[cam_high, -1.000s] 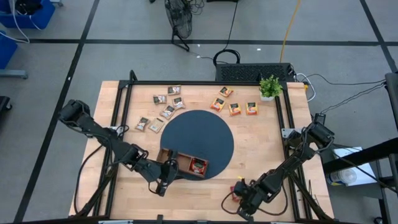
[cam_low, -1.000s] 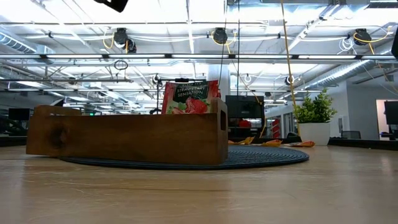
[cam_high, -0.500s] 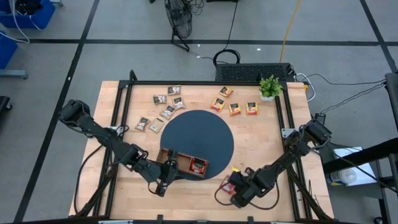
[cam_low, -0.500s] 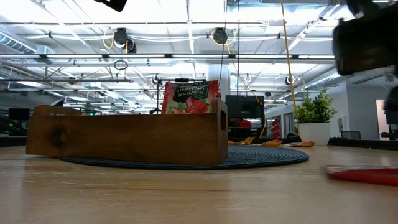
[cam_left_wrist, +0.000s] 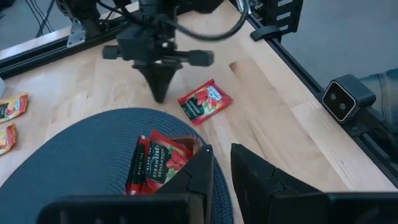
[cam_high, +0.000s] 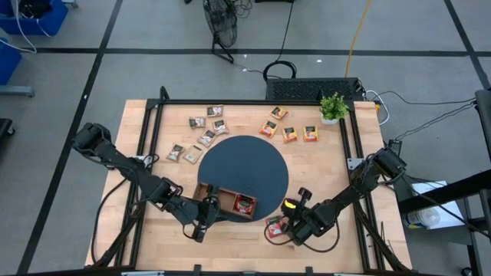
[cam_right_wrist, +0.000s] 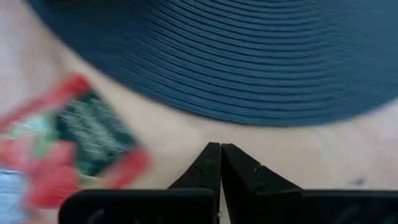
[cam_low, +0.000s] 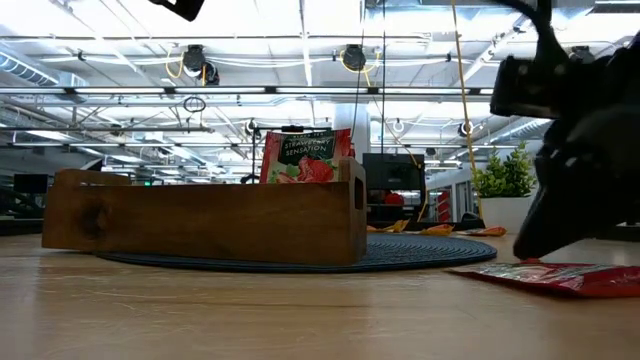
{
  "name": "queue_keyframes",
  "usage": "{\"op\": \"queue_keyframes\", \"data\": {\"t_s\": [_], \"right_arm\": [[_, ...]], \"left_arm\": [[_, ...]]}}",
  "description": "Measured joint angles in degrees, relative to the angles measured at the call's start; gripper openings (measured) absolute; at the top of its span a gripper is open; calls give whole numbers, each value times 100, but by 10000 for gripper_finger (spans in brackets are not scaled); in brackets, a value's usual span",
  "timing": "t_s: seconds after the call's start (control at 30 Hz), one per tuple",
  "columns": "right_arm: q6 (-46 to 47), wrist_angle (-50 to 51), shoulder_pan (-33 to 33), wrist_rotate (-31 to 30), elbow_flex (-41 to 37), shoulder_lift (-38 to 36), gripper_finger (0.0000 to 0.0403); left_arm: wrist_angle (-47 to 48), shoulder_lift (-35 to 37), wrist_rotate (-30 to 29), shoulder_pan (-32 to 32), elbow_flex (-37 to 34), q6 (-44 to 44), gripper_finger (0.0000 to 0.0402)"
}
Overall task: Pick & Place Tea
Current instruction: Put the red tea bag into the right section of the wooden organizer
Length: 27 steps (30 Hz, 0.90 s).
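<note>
Red tea sachet (cam_high: 275,228) lies flat beside closed right gripper (cam_high: 288,224)

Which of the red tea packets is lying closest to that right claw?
The red sachet lying flat on the bare wood beside the right gripper, just off the dark round mat. The other red one stands inside the wooden tray.

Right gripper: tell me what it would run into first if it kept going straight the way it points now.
Most likely the bare wooden table, then the dark round mat's edge just ahead. The right gripper, jaws shut, points past the loose red tea sachet, which lies off to one side. Depth is hard to judge here.
</note>
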<state>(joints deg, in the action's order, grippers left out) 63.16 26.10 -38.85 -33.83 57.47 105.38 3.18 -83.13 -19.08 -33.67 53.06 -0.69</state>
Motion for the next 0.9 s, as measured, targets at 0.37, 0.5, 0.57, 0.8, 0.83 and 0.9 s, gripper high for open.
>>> {"op": "queue_keyframes", "data": {"t_s": [0.37, 0.5, 0.57, 0.8, 0.83, 0.9], "right_arm": [[-2173, -1677, 18, -33, 64, -234, 57], [-3128, -3337, 17, 817, 306, -263, 124], [-3578, -3744, 17, 1480, 678, -144, 159], [-4942, -614, -489, 431, 3333, 566, 185], [-4860, 68, -530, 135, 3745, 713, 181], [-4163, 1667, -568, -276, 4408, 946, 172]], "left_arm": [[4, 0, 101, -5, 0, 9, 62], [9, 0, 101, -4, 0, 11, 62], [14, 0, 101, -4, 2, 11, 62], [107, 0, 108, -6, 2, -23, 62], [137, 0, 107, -5, 2, -59, 62], [142, 0, 110, -5, 2, -146, 62]]}}
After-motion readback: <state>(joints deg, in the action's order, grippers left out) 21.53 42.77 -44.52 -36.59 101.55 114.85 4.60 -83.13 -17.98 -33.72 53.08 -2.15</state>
